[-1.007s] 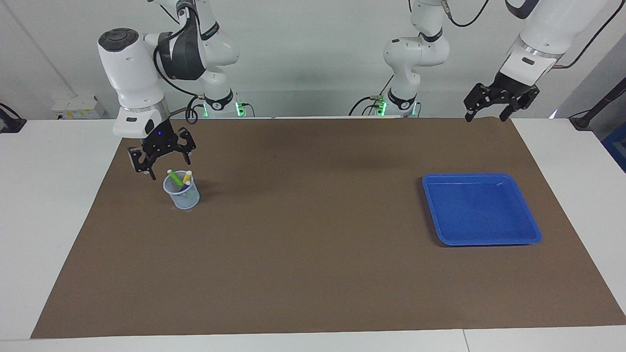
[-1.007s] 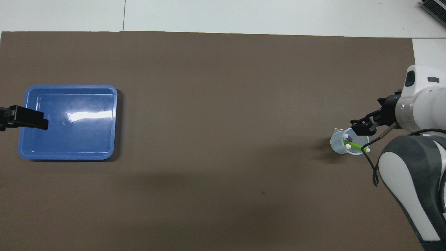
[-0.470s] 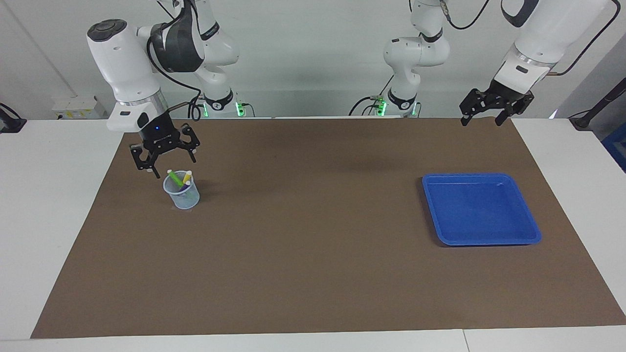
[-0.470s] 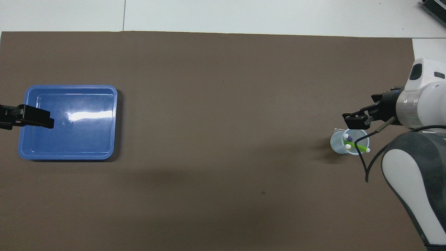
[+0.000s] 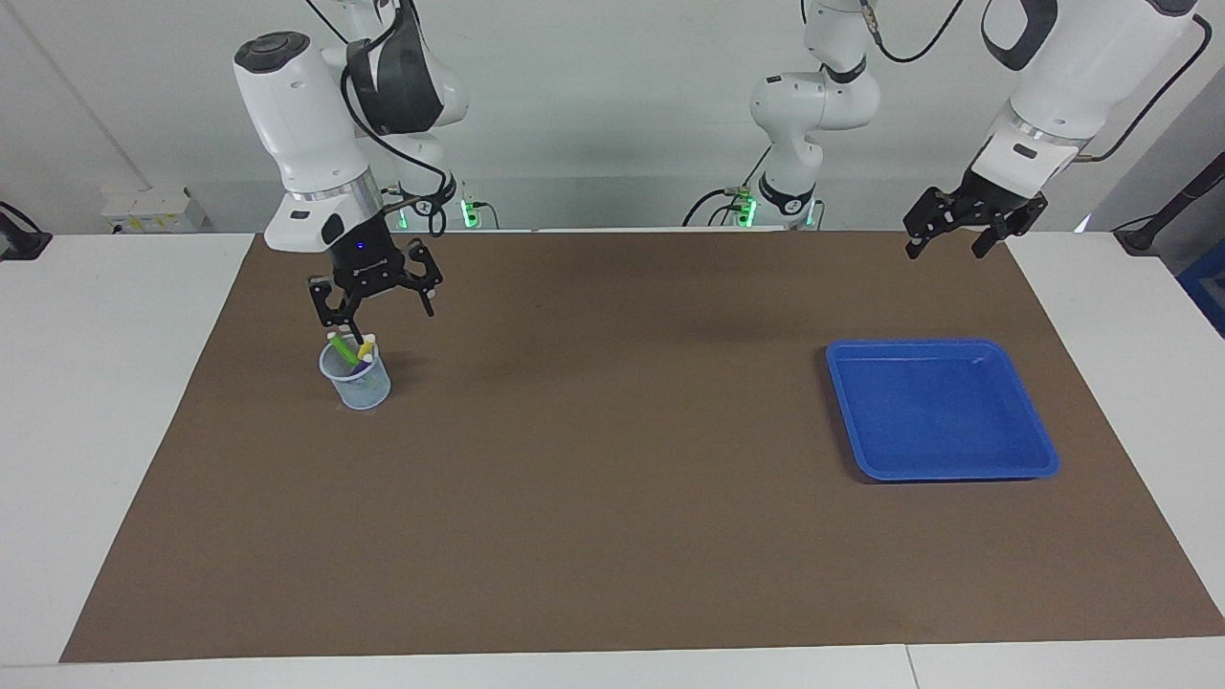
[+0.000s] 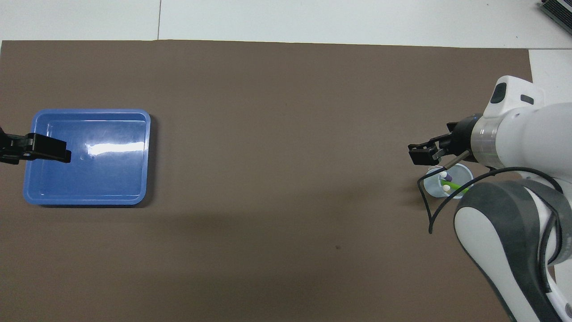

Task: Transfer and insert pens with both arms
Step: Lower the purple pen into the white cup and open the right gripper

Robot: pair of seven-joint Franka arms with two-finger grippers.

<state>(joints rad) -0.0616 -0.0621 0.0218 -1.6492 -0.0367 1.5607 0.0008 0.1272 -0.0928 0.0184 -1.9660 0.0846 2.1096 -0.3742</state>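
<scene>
All three pens (image 5: 350,348) sit in clear cup (image 5: 355,379) at right arm's end, still to be taken out. Right gripper (image 5: 380,300) spread above cup, empty; left gripper (image 5: 960,233) spread, waiting above mat edge. You'd lower right gripper to the pens.

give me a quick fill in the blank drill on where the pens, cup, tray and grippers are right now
1. The pens stand in a clear ____.
2. The tray is coloured ____.
3. The right gripper, open, hangs just above the ____.
4. The left gripper, open, is up in the air at the ____ arm's end of the table.

Missing words: cup; blue; pens; left
</scene>
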